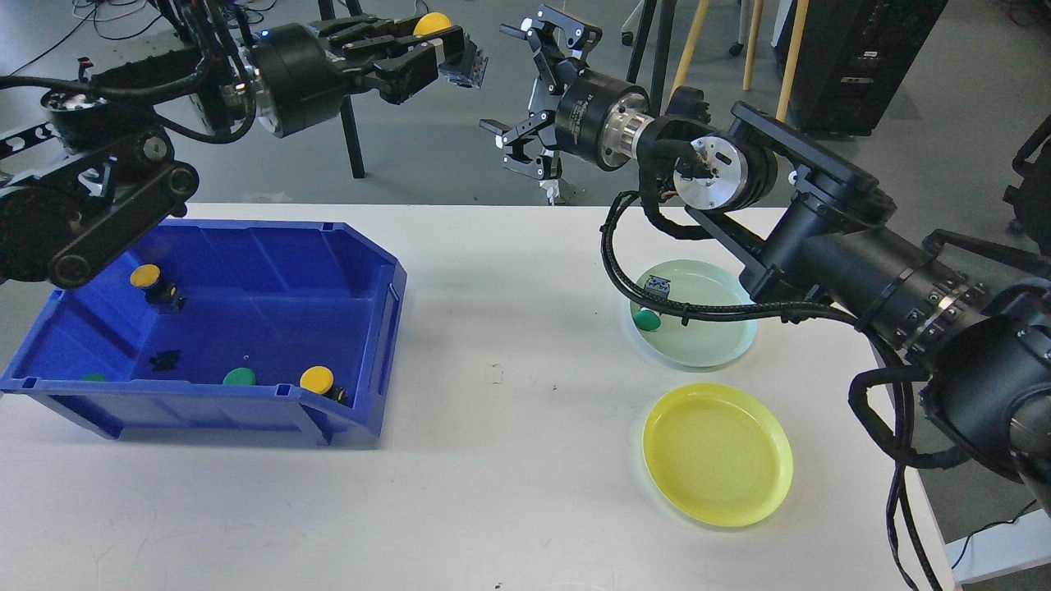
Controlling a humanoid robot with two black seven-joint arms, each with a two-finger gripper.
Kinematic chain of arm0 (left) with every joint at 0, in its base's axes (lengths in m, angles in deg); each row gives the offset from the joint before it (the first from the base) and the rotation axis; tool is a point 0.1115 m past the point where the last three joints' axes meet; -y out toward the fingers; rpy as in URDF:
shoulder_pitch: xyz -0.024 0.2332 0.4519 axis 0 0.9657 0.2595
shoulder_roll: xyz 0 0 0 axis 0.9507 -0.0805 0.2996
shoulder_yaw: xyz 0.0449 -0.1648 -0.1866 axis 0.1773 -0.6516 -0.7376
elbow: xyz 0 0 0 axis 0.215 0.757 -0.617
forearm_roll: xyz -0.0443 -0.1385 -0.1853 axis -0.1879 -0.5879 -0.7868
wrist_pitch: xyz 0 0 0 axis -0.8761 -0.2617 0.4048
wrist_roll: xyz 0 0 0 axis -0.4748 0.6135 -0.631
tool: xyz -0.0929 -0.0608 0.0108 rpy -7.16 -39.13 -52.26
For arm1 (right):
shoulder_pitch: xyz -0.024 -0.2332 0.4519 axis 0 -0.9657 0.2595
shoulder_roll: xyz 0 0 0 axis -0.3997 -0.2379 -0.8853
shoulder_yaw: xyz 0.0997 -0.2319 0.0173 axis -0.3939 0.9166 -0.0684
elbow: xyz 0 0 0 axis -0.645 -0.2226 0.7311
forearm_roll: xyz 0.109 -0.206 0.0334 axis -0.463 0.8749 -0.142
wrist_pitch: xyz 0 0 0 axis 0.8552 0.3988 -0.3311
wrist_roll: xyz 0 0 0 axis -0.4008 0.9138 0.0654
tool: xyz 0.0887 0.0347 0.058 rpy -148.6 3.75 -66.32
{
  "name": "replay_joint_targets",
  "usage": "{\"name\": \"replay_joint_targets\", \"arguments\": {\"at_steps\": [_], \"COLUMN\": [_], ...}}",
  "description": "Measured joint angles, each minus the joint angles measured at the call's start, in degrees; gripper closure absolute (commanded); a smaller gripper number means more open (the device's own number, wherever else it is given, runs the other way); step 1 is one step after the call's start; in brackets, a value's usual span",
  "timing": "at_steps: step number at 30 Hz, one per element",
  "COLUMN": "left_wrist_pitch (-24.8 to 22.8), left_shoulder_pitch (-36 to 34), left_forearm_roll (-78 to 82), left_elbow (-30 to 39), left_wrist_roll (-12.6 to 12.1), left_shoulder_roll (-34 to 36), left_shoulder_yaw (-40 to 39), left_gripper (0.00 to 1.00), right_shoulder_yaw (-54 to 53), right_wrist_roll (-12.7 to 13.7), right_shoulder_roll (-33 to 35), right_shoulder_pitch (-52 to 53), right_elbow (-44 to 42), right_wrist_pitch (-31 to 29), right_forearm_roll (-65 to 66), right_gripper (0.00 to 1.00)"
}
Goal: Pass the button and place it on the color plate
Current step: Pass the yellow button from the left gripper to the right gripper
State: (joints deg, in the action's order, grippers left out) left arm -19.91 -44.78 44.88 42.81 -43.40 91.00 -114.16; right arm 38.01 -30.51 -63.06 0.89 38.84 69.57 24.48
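Note:
My left gripper [447, 53] is shut on a yellow button [433, 23], held high above the table's far edge. My right gripper [516, 90] is open and empty, its fingers spread, just right of the held button and apart from it. A yellow plate [718, 453] lies empty at the front right. A pale green plate [714, 328] behind it holds a green button [649, 318], partly hidden by my right arm's cable. A blue bin [205, 328] at the left holds two yellow buttons [146, 277] [317, 379] and two green buttons [240, 377].
My right arm [821, 238] stretches from the lower right across the green plate. Chair and stand legs [349, 123] are on the floor beyond the table. The white table [493, 460] lies bare between bin and plates.

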Motion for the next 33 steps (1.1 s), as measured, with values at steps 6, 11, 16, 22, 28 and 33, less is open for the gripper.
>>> {"name": "replay_joint_targets", "arguments": {"at_steps": [6,11,16,22,28,33], "left_wrist_pitch": [1.31,1.36,1.36,1.35,1.31,1.22], "left_shoulder_pitch": [0.00,-0.03,-0.07,-0.07,-0.07,-0.18], "left_forearm_roll": [-0.01,-0.09,-0.10,-0.10,-0.11,-0.27], "left_elbow": [-0.03,-0.04,0.04,0.06,0.12,0.14], "left_wrist_roll": [0.11,0.11,0.11,0.11,0.03,0.02], "left_shoulder_roll": [-0.02,-0.08,-0.08,-0.16,-0.16,-0.33], "left_shoulder_yaw": [0.51,0.52,0.52,0.52,0.52,0.45], "left_gripper": [0.85,0.85,0.85,0.85,0.85,0.85], "right_shoulder_yaw": [0.00,0.06,0.14,0.05,-0.14,-0.19], "right_wrist_roll": [0.23,-0.96,-2.44,-2.41,-2.13,-2.12], "right_shoulder_roll": [-1.34,-1.48,-1.49,-1.49,-1.49,-1.49], "right_shoulder_pitch": [0.27,0.22,0.09,0.08,0.55,0.57], "right_elbow": [-0.33,-0.70,-0.70,-0.58,-0.63,-0.70], "right_wrist_pitch": [0.03,0.76,0.94,0.76,0.09,-0.25], "right_forearm_roll": [0.13,0.30,0.37,0.42,0.36,0.33], "right_gripper": [0.06,0.19,0.22,0.28,0.31,0.52]}}
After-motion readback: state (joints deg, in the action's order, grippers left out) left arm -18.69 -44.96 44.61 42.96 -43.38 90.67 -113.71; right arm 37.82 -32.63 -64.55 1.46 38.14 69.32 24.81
